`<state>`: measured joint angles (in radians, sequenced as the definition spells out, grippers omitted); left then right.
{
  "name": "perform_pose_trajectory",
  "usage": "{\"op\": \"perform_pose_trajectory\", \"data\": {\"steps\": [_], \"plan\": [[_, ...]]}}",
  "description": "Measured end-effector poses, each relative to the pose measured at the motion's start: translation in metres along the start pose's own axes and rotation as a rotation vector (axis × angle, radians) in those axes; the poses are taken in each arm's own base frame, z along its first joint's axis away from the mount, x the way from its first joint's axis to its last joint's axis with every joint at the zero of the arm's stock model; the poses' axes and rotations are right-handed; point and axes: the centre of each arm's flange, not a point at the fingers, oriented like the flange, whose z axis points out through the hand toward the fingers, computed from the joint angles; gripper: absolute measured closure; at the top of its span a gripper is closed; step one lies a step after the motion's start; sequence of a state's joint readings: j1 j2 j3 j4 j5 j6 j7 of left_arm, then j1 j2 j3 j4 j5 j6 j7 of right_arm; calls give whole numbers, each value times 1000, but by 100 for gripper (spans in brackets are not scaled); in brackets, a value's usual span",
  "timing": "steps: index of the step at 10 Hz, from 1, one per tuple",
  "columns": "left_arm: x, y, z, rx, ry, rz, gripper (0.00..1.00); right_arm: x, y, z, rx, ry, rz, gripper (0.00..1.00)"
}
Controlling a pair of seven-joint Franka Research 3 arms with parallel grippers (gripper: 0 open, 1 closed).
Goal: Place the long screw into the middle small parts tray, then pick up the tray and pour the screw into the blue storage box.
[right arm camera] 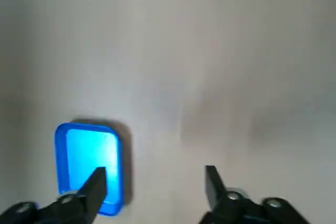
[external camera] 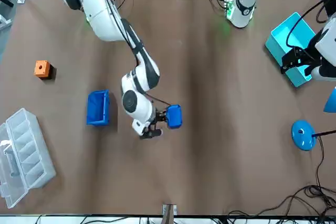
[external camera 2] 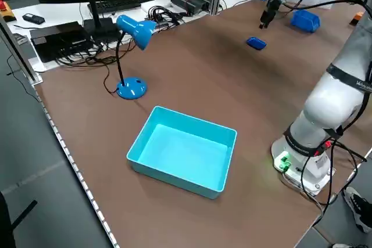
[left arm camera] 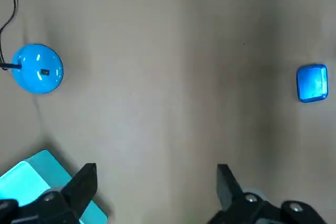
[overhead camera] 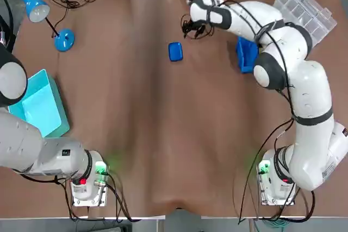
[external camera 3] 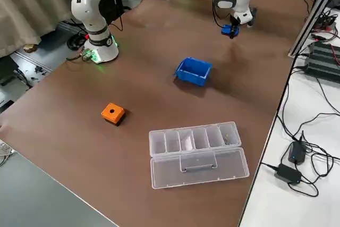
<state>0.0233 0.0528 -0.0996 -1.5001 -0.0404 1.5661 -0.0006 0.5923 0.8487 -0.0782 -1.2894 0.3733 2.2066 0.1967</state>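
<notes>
Hanging just beside the small blue tray (overhead camera: 175,51) at the far middle of the table (overhead camera: 163,134), the right claw (right arm camera: 152,177) is wide open and holds nothing. No screw lies in the tray. The blue box (external camera: 98,107) sits near, on the right, bare inside. The clear case (external camera 3: 196,150) at the far right corner has small bits in some slots. The left claw (left arm camera: 155,182), wide open too, hangs by the bare teal bin (overhead camera: 38,104) at the left edge. Wide bare table lies between.
</notes>
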Motion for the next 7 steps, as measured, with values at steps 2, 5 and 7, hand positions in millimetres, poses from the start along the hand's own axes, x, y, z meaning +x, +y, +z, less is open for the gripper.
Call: {"op": "perform_pose_trajectory", "data": {"steps": [2, 5, 7], "plan": [[0, 0, 0, 0, 0, 0, 0, 10, 40, -77, -56, -45, 18, 0], [0, 0, 0, 0, 1, 0, 0, 3, 107, -220, -195, -47, 32, 0], [0, 0, 0, 0, 1, 0, 0, -10, 136, -290, -220, -15, 39, 0]]}}
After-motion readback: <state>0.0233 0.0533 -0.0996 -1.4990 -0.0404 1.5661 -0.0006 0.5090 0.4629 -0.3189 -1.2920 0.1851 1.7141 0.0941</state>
